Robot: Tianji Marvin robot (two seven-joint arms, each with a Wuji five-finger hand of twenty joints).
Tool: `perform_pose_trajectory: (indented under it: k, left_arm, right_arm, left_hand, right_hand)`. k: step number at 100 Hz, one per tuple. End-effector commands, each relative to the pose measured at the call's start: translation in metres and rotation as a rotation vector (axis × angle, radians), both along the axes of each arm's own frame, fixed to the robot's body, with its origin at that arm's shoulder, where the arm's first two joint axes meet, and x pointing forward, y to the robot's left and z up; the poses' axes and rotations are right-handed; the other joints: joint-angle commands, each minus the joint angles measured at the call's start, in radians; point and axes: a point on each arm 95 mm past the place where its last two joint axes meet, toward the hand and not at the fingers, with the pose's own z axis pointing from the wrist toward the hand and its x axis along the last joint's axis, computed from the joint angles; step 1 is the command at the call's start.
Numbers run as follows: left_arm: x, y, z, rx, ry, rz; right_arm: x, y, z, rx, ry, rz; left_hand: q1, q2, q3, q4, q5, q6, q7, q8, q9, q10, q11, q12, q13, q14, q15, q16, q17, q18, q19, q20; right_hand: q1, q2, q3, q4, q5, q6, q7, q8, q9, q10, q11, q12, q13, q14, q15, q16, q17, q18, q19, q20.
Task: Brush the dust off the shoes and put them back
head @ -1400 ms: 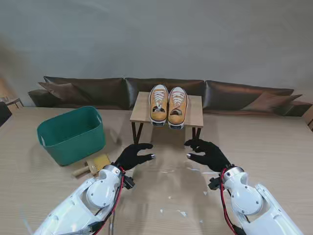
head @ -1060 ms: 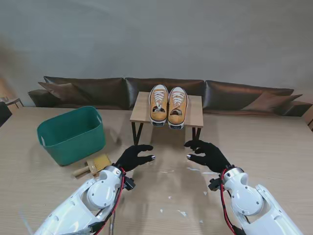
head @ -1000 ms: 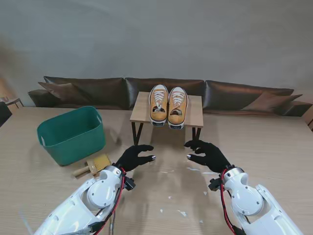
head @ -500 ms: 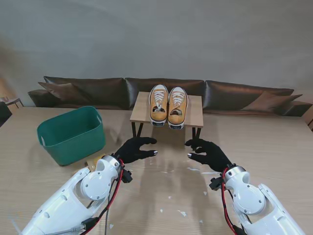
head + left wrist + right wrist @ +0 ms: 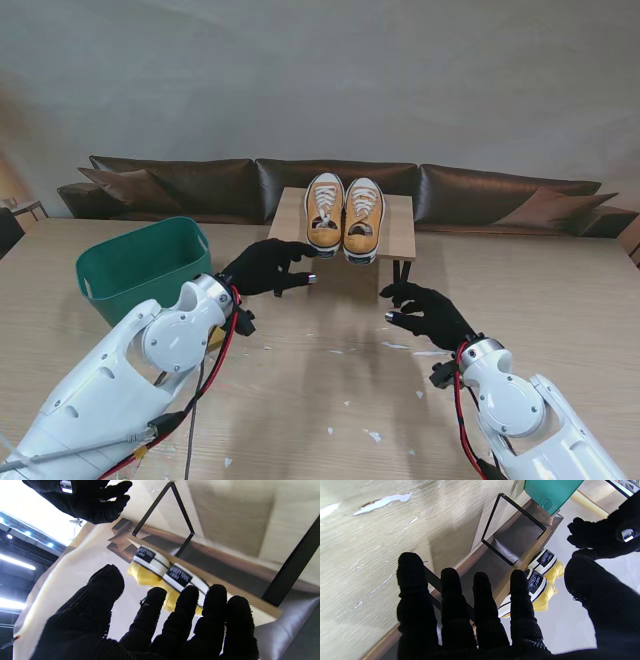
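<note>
Hovering just short of the yellow sneakers (image 5: pixel 343 217), the left robot hand (image 5: pixel 268 268) has fingers spread, gripping nothing. Both sneakers sit together on the small wooden stand (image 5: pixel 400 232). Right robot hand (image 5: pixel 428 313) hangs released nearer me, seemingly clear of the counter (image 5: pixel 560 300).

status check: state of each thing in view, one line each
left hand: open, fingers spread, raised near the shoes' heels, holding nothing
right hand: open, low over the table, holding nothing
shoes: paired side by side on the stand, heels over its near edge, untouched
stand: upright on the table
green bin: upright, contents not visible
</note>
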Motion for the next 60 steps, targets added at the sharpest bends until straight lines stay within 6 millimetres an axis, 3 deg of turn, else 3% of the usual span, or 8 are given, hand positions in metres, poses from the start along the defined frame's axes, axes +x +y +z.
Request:
perform_pose_trajectory:
  k: [1, 13, 16, 26, 39, 50, 60]
  left_arm:
    - [0.006, 0.001, 0.021, 0.018, -0.036, -0.018]
    - [0.015, 0.003, 0.033, 0.039, -0.058, -0.033]
    - [0.018, 0.004, 0.035, 0.047, -0.063, -0.035]
    - [0.029, 0.008, 0.041, 0.081, -0.085, -0.040]
    - [0.041, 0.009, 0.044, 0.142, -0.099, -0.053]
    - [0.050, 0.010, 0.044, 0.233, -0.114, -0.072]
    - [0.055, 0.007, 0.042, 0.288, -0.111, -0.084]
  right_arm:
    - [-0.002, 0.003, -0.002, -0.001, 0.016, 0.017]
    - [-0.003, 0.003, -0.003, -0.004, 0.022, 0.021]
    - [-0.004, 0.003, -0.003, -0.004, 0.023, 0.022]
    - [-0.004, 0.002, -0.003, -0.004, 0.029, 0.024]
    - [-0.004, 0.002, -0.003, -0.003, 0.036, 0.024]
    - [-0.004, 0.001, -0.004, -0.003, 0.042, 0.023]
    - [-0.004, 0.001, -0.004, -0.003, 0.046, 0.023]
  left_hand:
    - [-0.027, -0.005, 0.000, 0.001, 0.005, 0.000, 0.000, 0.007, 0.017, 0.008, 0.002, 0.008, 0.026, 0.009, 0.010, -0.008, -0.050, -0.016, 0.116, -0.097]
    - [-0.026, -0.006, 0.002, 0.001, 0.002, -0.013, -0.001, 0.006, 0.011, 0.005, -0.002, 0.003, 0.029, 0.003, 0.003, -0.013, -0.053, -0.019, 0.125, -0.121]
    - [-0.028, -0.009, 0.009, 0.000, -0.004, -0.017, -0.005, 0.003, 0.010, 0.002, 0.000, 0.002, 0.032, 0.002, 0.009, -0.009, -0.056, -0.018, 0.166, -0.177]
    - [-0.028, -0.019, 0.013, -0.001, -0.020, -0.066, -0.010, -0.002, 0.012, 0.000, 0.025, 0.045, 0.047, -0.004, 0.084, 0.041, -0.041, -0.028, 0.243, -0.162]
    - [-0.036, -0.053, 0.026, -0.004, -0.058, -0.147, -0.016, -0.015, 0.001, -0.013, 0.100, 0.234, 0.070, -0.035, 0.314, 0.207, 0.014, -0.065, 0.458, -0.066]
    - [-0.071, -0.098, 0.051, -0.009, -0.105, -0.195, -0.025, -0.025, -0.046, -0.050, 0.236, 0.504, 0.111, -0.125, 0.581, 0.361, 0.115, -0.118, 0.566, 0.051]
    - [-0.098, -0.137, 0.076, -0.013, -0.119, -0.199, -0.013, -0.011, -0.092, -0.067, 0.368, 0.649, 0.133, -0.178, 0.713, 0.409, 0.150, -0.144, 0.610, 0.129]
  right_hand:
    - [-0.039, 0.015, 0.000, 0.009, -0.023, -0.010, 0.002, -0.009, 0.004, -0.002, -0.005, -0.016, 0.021, 0.002, 0.009, 0.011, -0.383, 0.017, 0.000, 0.016]
    - [-0.038, 0.015, 0.001, 0.010, -0.026, -0.009, 0.001, -0.010, 0.006, -0.002, -0.005, -0.016, 0.020, 0.004, 0.008, 0.011, -0.383, 0.016, 0.001, 0.016]
    - [-0.038, 0.016, 0.001, 0.010, -0.026, -0.007, 0.002, -0.009, 0.007, -0.002, -0.004, -0.016, 0.020, 0.003, 0.008, 0.011, -0.382, 0.016, 0.001, 0.016]
    - [-0.037, 0.017, 0.001, 0.009, -0.030, -0.008, 0.001, -0.010, 0.007, -0.002, -0.004, -0.016, 0.020, 0.003, 0.008, 0.011, -0.382, 0.016, 0.002, 0.015]
    - [-0.037, 0.020, 0.000, 0.009, -0.033, -0.008, 0.001, -0.010, 0.008, 0.000, -0.004, -0.016, 0.021, 0.004, 0.008, 0.012, -0.383, 0.015, 0.002, 0.015]
    - [-0.036, 0.020, -0.001, 0.009, -0.033, -0.006, 0.002, -0.010, 0.009, -0.001, -0.004, -0.016, 0.020, 0.004, 0.008, 0.011, -0.385, 0.016, 0.003, 0.014]
    - [-0.036, 0.021, -0.002, 0.009, -0.036, -0.007, 0.002, -0.010, 0.007, -0.001, -0.005, -0.016, 0.020, 0.004, 0.008, 0.011, -0.384, 0.015, 0.003, 0.013]
